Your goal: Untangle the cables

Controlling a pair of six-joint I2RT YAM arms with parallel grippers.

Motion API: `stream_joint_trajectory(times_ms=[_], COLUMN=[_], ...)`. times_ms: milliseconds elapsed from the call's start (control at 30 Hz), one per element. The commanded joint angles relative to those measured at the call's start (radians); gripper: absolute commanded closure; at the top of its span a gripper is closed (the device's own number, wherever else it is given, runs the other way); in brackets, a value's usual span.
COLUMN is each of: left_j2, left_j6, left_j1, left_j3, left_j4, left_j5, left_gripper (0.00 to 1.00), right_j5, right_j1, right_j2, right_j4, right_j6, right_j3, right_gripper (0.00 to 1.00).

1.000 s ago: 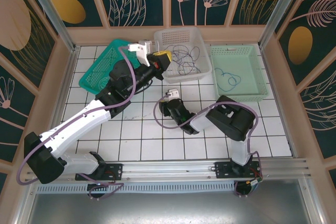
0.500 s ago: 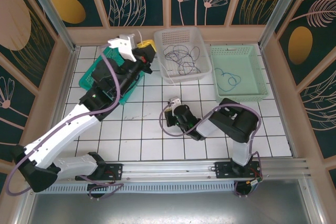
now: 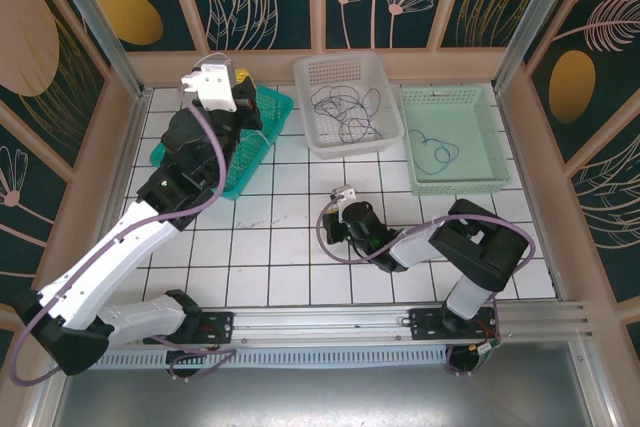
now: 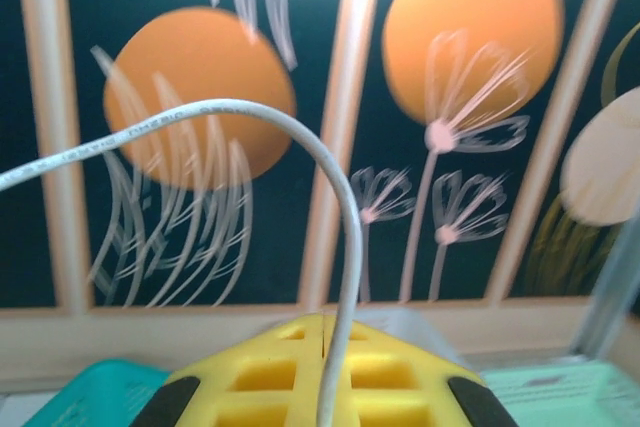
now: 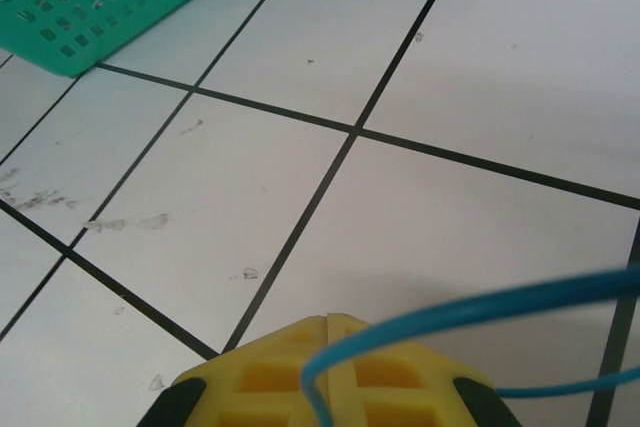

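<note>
Low over the counter (image 5: 520, 77), the right hand (image 5: 328, 323) is pinched shut on a blue cable (image 5: 500, 301). Farther left, the left hand (image 4: 322, 325) (raised above the teal basket (image 3: 255, 135)) clamps a pale grey cable (image 4: 220, 105). Dark cables (image 3: 345, 112) lie tangled in the far white basket (image 3: 330, 67). A blue loop (image 3: 436, 153) lies in the pale green basket (image 3: 480, 97) beside it.

Top view looks down; left wrist faces the back wall (image 4: 200, 97), right wrist closely faces tiles (image 5: 450, 77).
</note>
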State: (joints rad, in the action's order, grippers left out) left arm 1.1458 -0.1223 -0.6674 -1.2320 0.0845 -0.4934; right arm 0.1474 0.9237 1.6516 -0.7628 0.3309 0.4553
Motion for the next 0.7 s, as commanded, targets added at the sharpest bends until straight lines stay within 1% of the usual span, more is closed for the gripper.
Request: stream_joint_trajectory(times_ms=[0, 133, 233, 367, 433, 500, 567, 600, 667], left_j2=[0.038, 0.097, 0.157, 0.230, 0.272, 0.307, 0.345, 0.368, 0.416], left_j6=[0.018, -0.011, -0.037, -0.096, -0.107, -0.113, -0.121, -0.127, -0.141], left_j1=[0.098, 0.229, 0.308, 0.411, 0.433, 0.437, 0.437, 0.438, 0.437], left_j3=[0.036, 0.060, 0.076, 0.121, 0.137, 0.143, 0.141, 0.134, 0.111], left_j4=[-0.051, -0.082, -0.105, -0.102, -0.100, -0.100, -0.102, -0.109, -0.137], left_j5=[-0.031, 0.036, 0.063, 0.158, 0.192, 0.218, 0.252, 0.264, 0.284], left_gripper=[0.99, 0.98, 0.98, 0.98, 0.98, 0.98, 0.96, 0.92, 0.81], right_j5=[-0.011, -0.011, -0.010, -0.005, -0.005, -0.002, -0.004, -0.010, -0.023], right_j1=[0.006, 0.006, 0.007, 0.007, 0.008, 0.007, 0.006, 0.006, 0.004], right_j2=[-0.036, -0.050, -0.060, -0.071, -0.080, -0.089, -0.099, -0.108, -0.126], right_j4=[0.042, 0.059, 0.064, 0.080, 0.092, 0.106, 0.117, 0.130, 0.153], right_j6=[0.007, 0.015, 0.020, 0.018, 0.013, 0.009, 0.000, -0.005, -0.018], right_j3=[0.003, -0.002, -0.011, -0.015, -0.015, -0.013, -0.012, -0.010, -0.002], right_gripper=[1.00, 1.00, 1.00, 1.00, 1.00, 1.00, 1.00, 1.00, 1.00])
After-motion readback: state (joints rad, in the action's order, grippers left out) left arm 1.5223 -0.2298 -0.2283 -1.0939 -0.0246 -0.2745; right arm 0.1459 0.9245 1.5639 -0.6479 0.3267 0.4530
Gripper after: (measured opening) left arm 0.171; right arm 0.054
